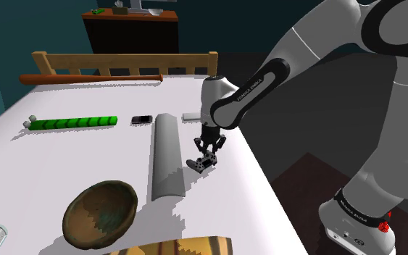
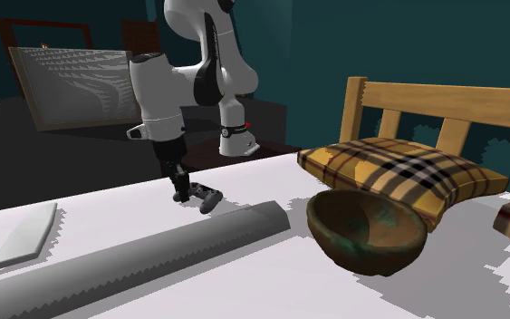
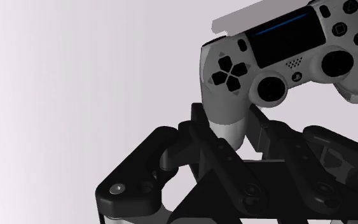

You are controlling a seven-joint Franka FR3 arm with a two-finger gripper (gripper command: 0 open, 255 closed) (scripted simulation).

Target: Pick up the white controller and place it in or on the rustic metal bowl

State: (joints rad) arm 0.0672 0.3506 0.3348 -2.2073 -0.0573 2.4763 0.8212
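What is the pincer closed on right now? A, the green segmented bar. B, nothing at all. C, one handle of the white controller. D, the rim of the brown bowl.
C: in the wrist view the pincer has its two black fingers clasped around a handle of the white controller, while the bowl sits apart from it.

In the shoulder view a long bolster (image 1: 166, 156) lies on the bed (image 1: 86, 159), running from 12 to 6 o'clock. At its 3 o'clock is the controller (image 1: 195, 165), one grip clasped in the claw (image 1: 206, 156). The bowl (image 1: 101, 214) rests at the bolster's 8 o'clock. A phone (image 1: 142, 119) and a beaded rod (image 1: 72, 123) lie at its 10 o'clock, and a flat slab (image 1: 191, 115) at 1 o'clock.
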